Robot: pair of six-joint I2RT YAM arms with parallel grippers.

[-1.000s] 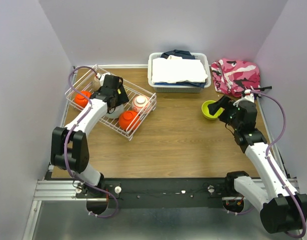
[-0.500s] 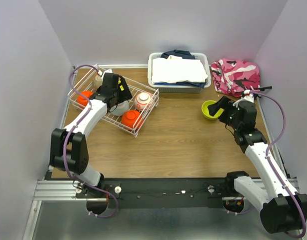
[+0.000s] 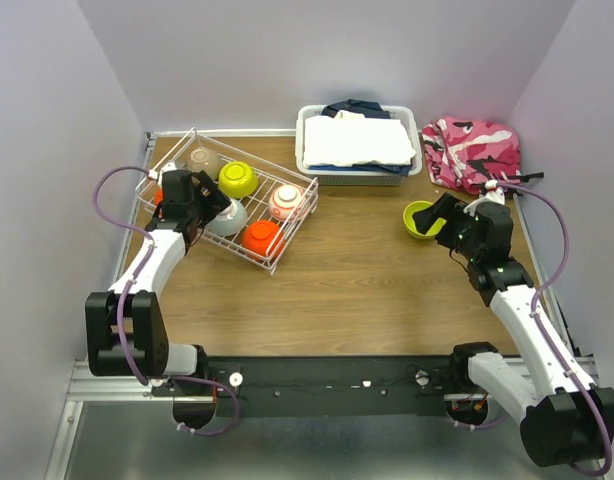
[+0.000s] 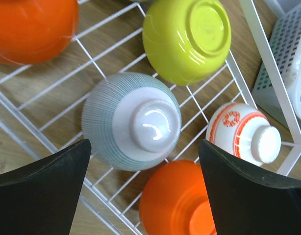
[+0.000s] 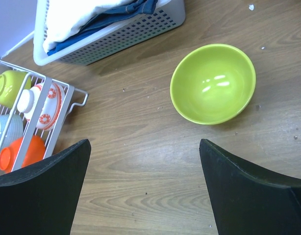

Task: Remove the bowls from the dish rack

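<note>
The white wire dish rack (image 3: 278, 257) stands at the back left and holds several upside-down bowls: a taupe one (image 3: 200, 157), a lime-yellow one (image 3: 238, 179), a white-pink one (image 3: 283, 203), a pale grey one (image 3: 229, 220) and an orange one (image 3: 259, 238). A second orange bowl (image 4: 33, 27) lies at the rack's left. My left gripper (image 3: 209, 205) is open and empty over the pale grey bowl (image 4: 131, 120). A second lime-yellow bowl (image 3: 421, 220) sits upright on the table at the right. My right gripper (image 3: 442, 218) is open and empty just near of this bowl (image 5: 213, 83).
A perforated white bin (image 3: 357, 145) of folded cloth stands at the back centre. A pink patterned cloth (image 3: 472, 150) lies at the back right. Bare wooden table (image 3: 357, 280) lies between the rack and the right-hand bowl.
My left gripper has drawn back to the left, from over the rack's middle, uncovering the lime-yellow bowl. The rack shifted a little. The right arm has not moved.
</note>
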